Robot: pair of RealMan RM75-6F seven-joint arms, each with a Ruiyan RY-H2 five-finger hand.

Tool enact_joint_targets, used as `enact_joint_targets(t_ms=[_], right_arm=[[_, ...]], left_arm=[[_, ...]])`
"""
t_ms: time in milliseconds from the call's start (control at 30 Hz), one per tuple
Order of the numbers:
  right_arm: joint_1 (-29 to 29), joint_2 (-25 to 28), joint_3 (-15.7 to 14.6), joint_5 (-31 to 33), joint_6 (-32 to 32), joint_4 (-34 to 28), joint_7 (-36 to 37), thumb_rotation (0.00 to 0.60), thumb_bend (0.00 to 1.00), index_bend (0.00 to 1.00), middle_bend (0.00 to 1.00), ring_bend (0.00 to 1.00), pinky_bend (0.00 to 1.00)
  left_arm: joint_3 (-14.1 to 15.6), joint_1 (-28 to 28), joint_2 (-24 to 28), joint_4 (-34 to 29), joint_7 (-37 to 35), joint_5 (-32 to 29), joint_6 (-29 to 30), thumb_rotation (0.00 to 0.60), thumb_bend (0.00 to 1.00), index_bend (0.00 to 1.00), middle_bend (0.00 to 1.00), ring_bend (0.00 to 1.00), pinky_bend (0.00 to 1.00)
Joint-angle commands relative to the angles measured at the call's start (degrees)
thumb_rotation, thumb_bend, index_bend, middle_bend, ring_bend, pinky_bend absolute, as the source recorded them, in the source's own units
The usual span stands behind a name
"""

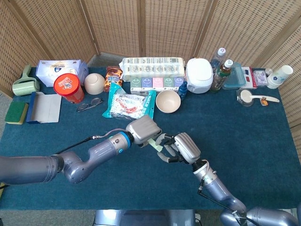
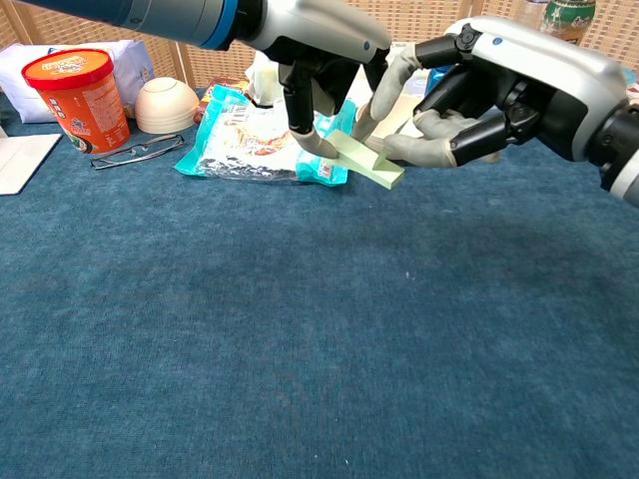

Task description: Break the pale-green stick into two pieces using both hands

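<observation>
My left hand (image 2: 319, 60) pinching the pale-green stick (image 2: 367, 163) from above, my right hand (image 2: 489, 95) curling fingertips (image 2: 397, 152) onto its far end, stick unbroken, held above the table.

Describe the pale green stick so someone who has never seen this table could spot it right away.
Start at the blue table and find the two robot hands meeting near its front middle, just in front of the cream bowl. The pale-green stick is the flat bar between the left hand and right hand, off the cloth; nothing else nearby is held.
</observation>
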Motion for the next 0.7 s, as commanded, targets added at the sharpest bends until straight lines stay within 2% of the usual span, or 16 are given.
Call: enact_joint_targets(t_ms=[33,300,700], right_arm=[[0.1,0.0,-0.1,0.0,-0.1,0.0,0.1,0.57,0.36,0.48,0.93,1.0,0.86],[0.3,-0.4,0.1,0.4,-0.2,1.1,0.8,0.6,0.44,0.5,0.93,1.0,0.86],[0.4,-0.5,-0.1,0.3,0.1,1.5,1.2,0.6,0.45,0.5,0.93,1.0,0.86]], left_arm=[[0.0,-0.2,0.0,0.0,-0.1,-0.2,0.1,0.6,0.39,0.66,1.0,1.0,1.0],[0.6,-0.8,0.8,-1.0,0.0,-0.3,0.3,0.6,0.39,0.66,1.0,1.0,1.0],[0.9,-1.2,0.8,-0.8,-0.4,-0.5,0.4,0.6,0.39,0.66,1.0,1.0,1.0]])
